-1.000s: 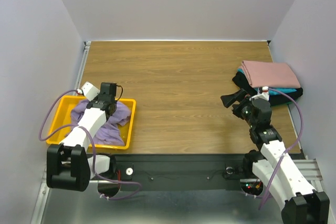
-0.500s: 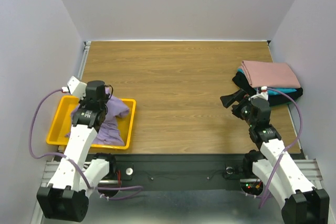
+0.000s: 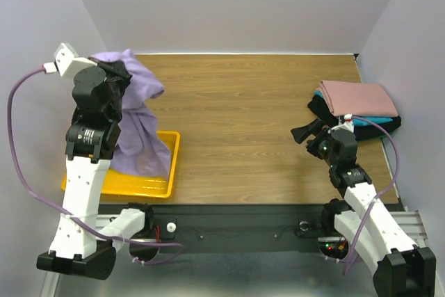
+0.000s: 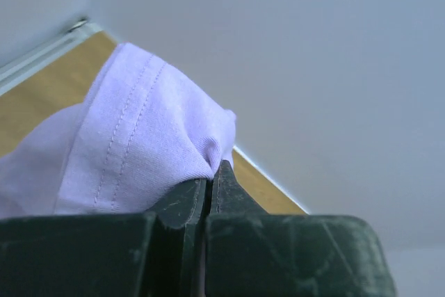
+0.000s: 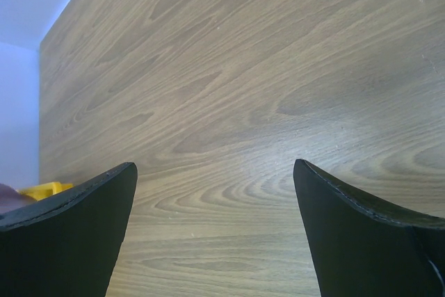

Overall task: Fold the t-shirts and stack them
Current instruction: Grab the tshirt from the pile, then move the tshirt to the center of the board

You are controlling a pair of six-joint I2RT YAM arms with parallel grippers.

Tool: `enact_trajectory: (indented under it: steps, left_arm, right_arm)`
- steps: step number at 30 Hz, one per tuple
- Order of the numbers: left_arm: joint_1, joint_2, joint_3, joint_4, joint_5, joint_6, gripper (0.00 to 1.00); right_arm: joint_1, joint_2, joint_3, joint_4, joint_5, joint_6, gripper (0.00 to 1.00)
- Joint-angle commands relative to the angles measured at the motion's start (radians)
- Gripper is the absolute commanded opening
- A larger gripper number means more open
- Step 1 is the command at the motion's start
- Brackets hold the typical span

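Observation:
A lavender t-shirt hangs from my left gripper, raised high over the table's left side. Its lower end still rests in the yellow tray. In the left wrist view the jaws are pressed together on a stitched fold of the lavender t-shirt, with my left gripper shut on it. A stack of folded t-shirts lies at the right: dusty pink on top, then teal, then black. My right gripper is low near that stack, and the right gripper stands wide open over bare wood.
The wooden table is closed in by pale walls at the back and both sides. The yellow tray sits at the front left edge. A purple cable loops beside the left arm.
My left gripper has shut on the lavender t-shirt in the tray and lifted it high toward the back left. The right arm has not moved.

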Motion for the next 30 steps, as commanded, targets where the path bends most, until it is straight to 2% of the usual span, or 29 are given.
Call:
enact_trajectory:
  steps: [1, 5, 7, 9, 13, 17, 21, 23, 26, 27, 28, 30]
  left_arm:
    - [-0.066, 0.051, 0.15, 0.165, 0.143, 0.114, 0.0]
    - [-0.218, 0.134, 0.307, 0.231, 0.145, 0.19, 0.0]
    - [-0.351, 0.205, 0.379, 0.264, 0.158, 0.242, 0.0]
    - [-0.381, 0.247, 0.437, 0.272, 0.161, 0.267, 0.0]
    - [-0.531, 0.354, 0.583, 0.294, 0.181, 0.344, 0.0]
    - [-0.693, 0.468, 0.771, 0.318, 0.275, 0.419, 0.0]
    - [-0.757, 0.583, 0.879, 0.324, 0.283, 0.439, 0.0]
    - [-0.758, 0.606, 0.887, 0.327, 0.292, 0.419, 0.0]
    - [-0.757, 0.608, 0.806, 0.341, 0.174, 0.41, 0.0]
    - [-0.746, 0.596, 0.721, 0.341, 0.074, 0.407, 0.0]
    - [-0.723, 0.589, 0.671, 0.34, 0.035, 0.396, 0.0]
    - [-0.662, 0.573, 0.515, 0.338, 0.031, 0.306, 0.0]
  right_arm:
    - [0.007, -0.001, 0.009, 0.057, 0.01, -0.025, 1.0]
    - [0.007, 0.002, 0.008, 0.059, 0.026, -0.026, 1.0]
    - [0.007, 0.004, 0.008, 0.059, 0.027, -0.032, 1.0]
    - [0.007, 0.004, 0.008, 0.057, 0.029, -0.034, 1.0]
    - [0.006, -0.012, 0.005, 0.057, 0.035, -0.041, 1.0]
    - [0.007, -0.042, -0.004, 0.051, 0.066, -0.043, 1.0]
    - [0.007, -0.084, -0.003, 0.037, 0.088, -0.048, 1.0]
    - [0.007, -0.101, 0.006, -0.016, 0.115, -0.052, 1.0]
    - [0.007, -0.134, 0.046, -0.127, 0.213, -0.052, 1.0]
    - [0.007, -0.15, 0.055, -0.172, 0.261, -0.045, 1.0]
    - [0.006, -0.159, 0.06, -0.188, 0.282, -0.04, 1.0]
    - [0.007, -0.168, 0.066, -0.205, 0.306, -0.035, 1.0]
